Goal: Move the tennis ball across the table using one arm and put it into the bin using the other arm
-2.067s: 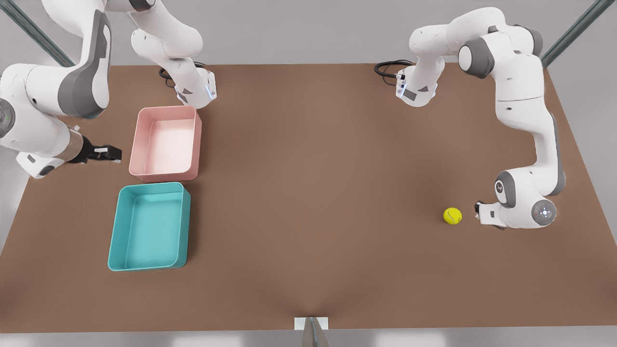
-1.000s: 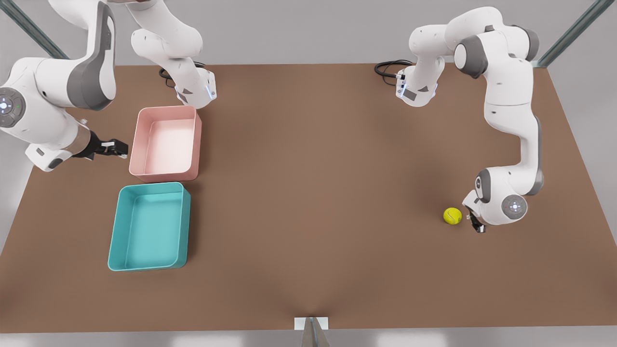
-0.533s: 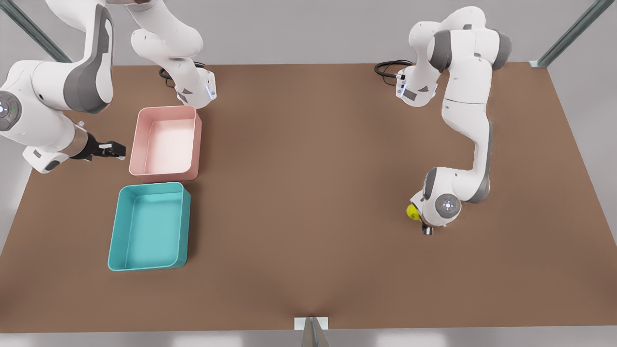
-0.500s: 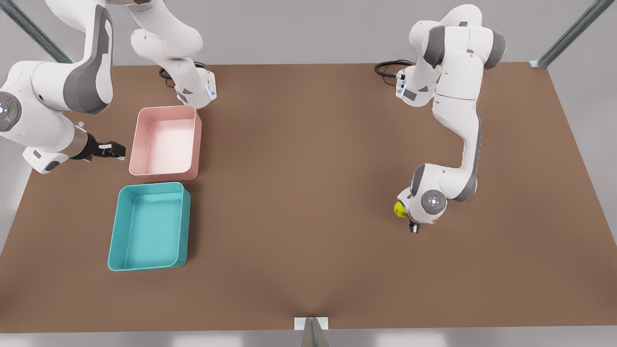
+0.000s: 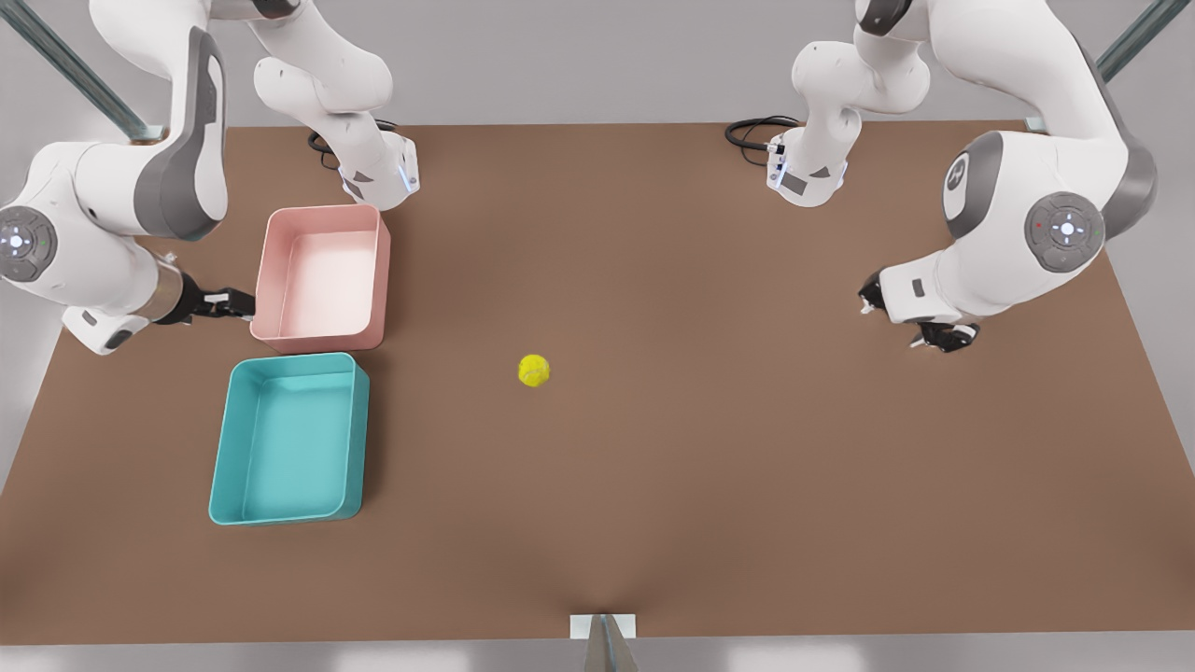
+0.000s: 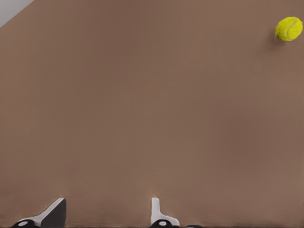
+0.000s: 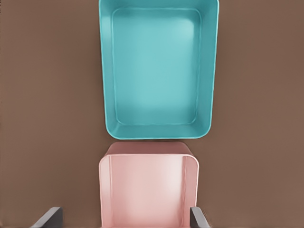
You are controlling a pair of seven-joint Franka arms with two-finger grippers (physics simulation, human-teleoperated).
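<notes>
you see the tennis ball [image 5: 534, 371] free mid-table; left gripper [image 5: 920, 322] and right gripper [image 5: 227, 302] both spread, empty.

The tennis ball [image 5: 533, 371], small, yellow-green and fuzzy (a faint curved seam shows in the left wrist view [image 6: 289, 29]), lies alone on the matte brown worktop [image 5: 709, 485] near its middle. The bin [image 5: 288, 439], a teal low-walled tray with rounded corners, sits upright and empty, well apart at about eight o'clock from the ball.
</notes>
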